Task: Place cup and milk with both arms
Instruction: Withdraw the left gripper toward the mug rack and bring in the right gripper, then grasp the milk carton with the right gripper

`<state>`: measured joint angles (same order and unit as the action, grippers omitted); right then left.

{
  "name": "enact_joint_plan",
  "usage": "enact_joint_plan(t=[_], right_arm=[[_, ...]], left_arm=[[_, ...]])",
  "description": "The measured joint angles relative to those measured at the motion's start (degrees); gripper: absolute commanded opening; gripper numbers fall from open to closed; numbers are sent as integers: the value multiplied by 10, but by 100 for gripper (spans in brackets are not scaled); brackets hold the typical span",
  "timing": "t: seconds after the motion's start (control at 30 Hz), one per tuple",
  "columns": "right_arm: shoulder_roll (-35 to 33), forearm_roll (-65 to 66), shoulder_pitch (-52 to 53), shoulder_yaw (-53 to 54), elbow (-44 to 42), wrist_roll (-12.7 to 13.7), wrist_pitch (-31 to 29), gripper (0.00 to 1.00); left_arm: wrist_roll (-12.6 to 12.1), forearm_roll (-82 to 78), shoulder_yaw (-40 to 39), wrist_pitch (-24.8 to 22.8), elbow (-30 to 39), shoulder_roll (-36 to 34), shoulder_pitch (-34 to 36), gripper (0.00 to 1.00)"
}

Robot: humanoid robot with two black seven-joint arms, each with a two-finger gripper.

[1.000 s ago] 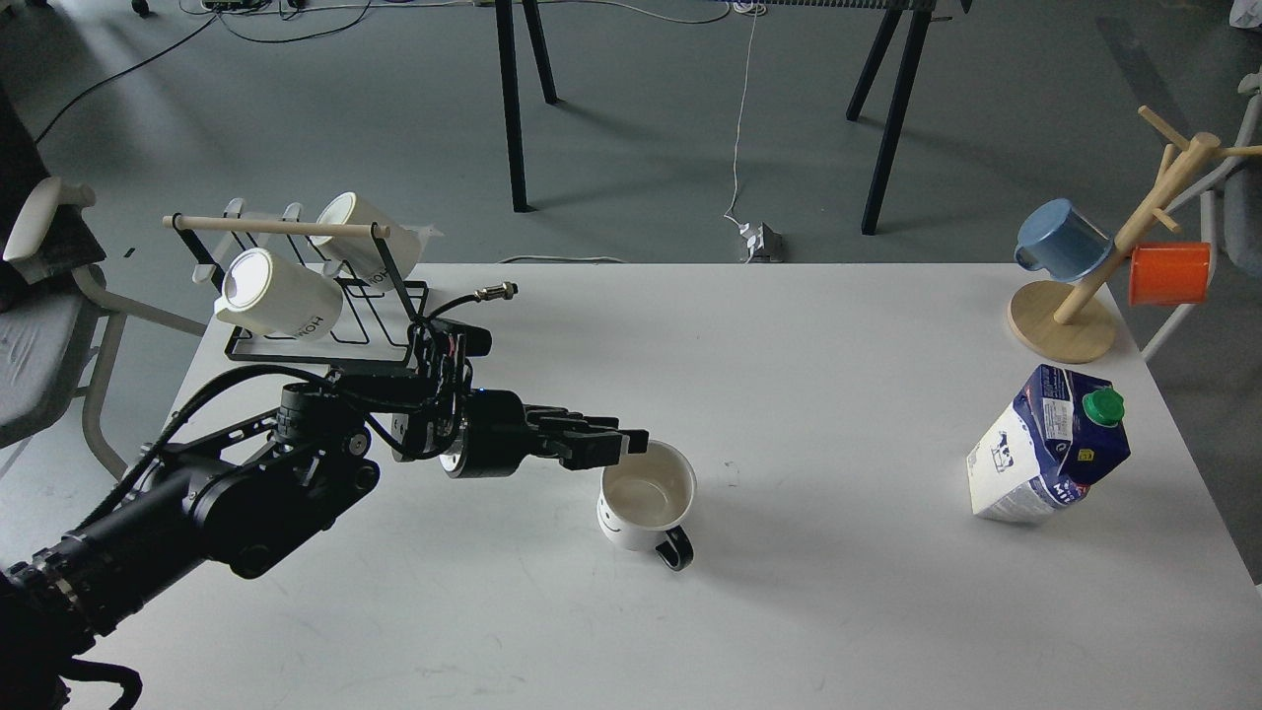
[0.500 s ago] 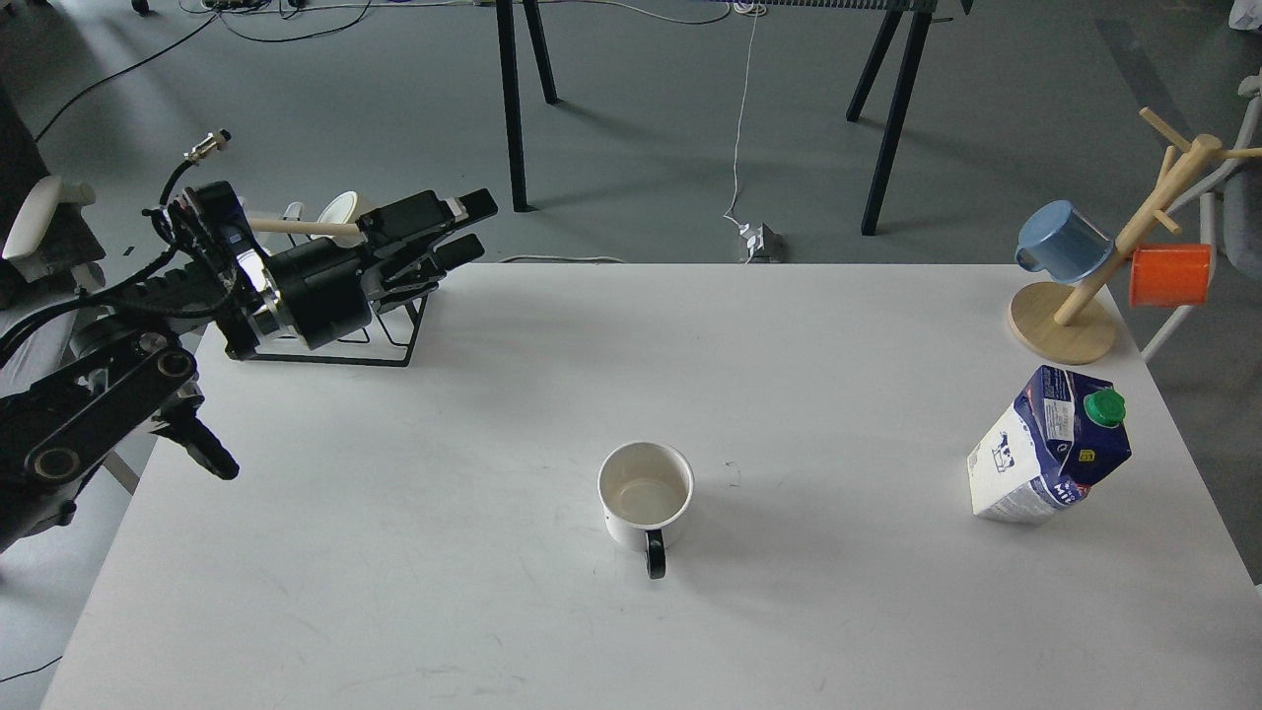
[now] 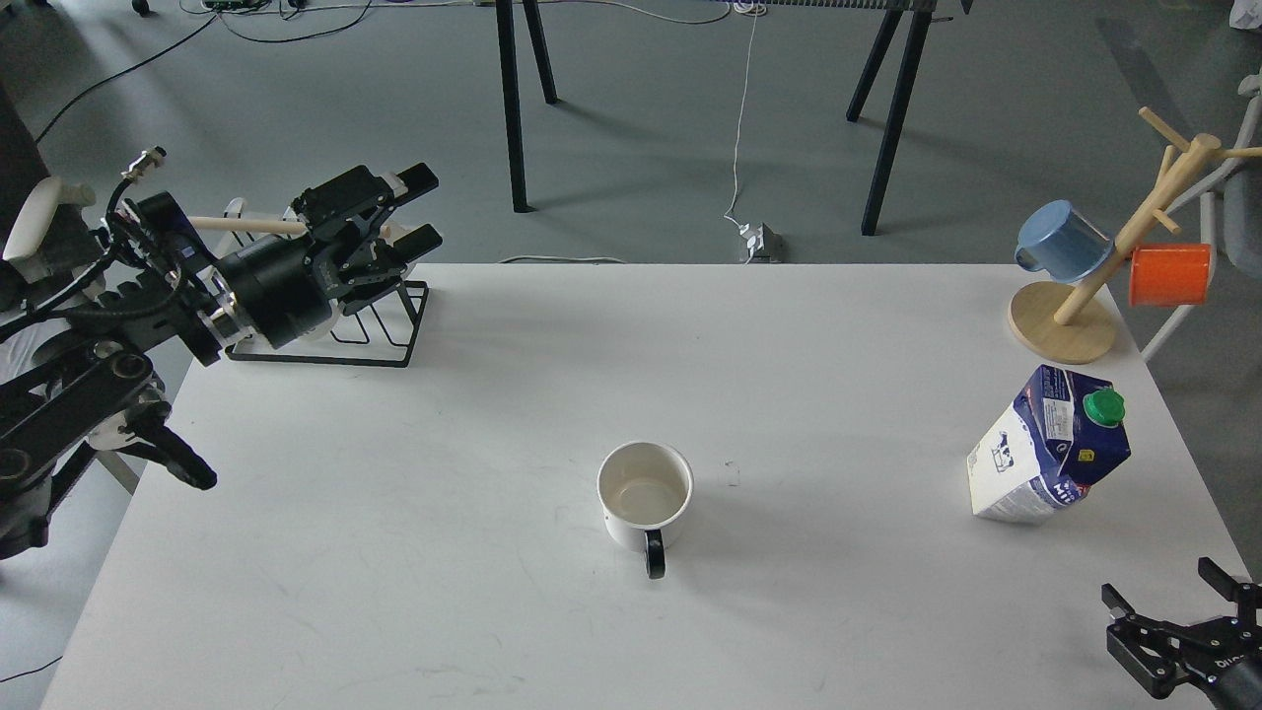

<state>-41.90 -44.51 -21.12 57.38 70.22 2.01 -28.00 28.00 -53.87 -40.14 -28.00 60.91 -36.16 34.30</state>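
The cup stands upright near the middle of the tabletop, with the milk carton well to its right, near the wooden mug tree; nothing lies between them. The left end effector, fingers spread and empty, hangs far left of the cup and hides the wire rack partly. The right end effector, also spread, is cut off at the corner below the carton.

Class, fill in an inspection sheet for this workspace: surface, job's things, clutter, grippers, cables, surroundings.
Surface: white table, bare in front.
Job's things: white cup upright at centre, handle toward the robot; milk carton upright at right, green cap on.
Clutter: wire rack far left; wooden mug tree far right with blue mug and orange mug.
Grippers: left gripper open over the rack; right gripper open at the lower right corner.
Cables: white cable on the floor.
Surroundings: black table legs behind.
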Motion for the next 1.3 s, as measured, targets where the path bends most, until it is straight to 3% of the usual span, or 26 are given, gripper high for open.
enact_joint_plan(t=[0.27, 0.73, 1.03, 1.1, 1.13, 1.2, 1.3], right_arm=[[42, 23, 54, -27, -9, -1, 0, 96], [52, 25, 121, -26, -13, -1, 0, 97], [106, 38, 175, -27, -62, -1, 0, 94], [114, 44, 179, -27, -67, 0, 0, 79], [116, 46, 179, -27, -68, 0, 0, 64], [118, 52, 180, -27, -68, 0, 0, 45], [118, 68, 179, -26, -69, -1, 0, 40]], left_arm=[[0, -1, 0, 0, 0, -1, -17, 92], [0, -1, -1, 0, -1, -3, -36, 92], [0, -1, 0, 0, -3, -1, -42, 93], [0, -1, 0, 0, -9, -1, -43, 93], [0, -1, 0, 0, -12, -1, -43, 93], [0, -1, 0, 0, -18, -1, -43, 93], [0, -1, 0, 0, -22, 1, -45, 93]])
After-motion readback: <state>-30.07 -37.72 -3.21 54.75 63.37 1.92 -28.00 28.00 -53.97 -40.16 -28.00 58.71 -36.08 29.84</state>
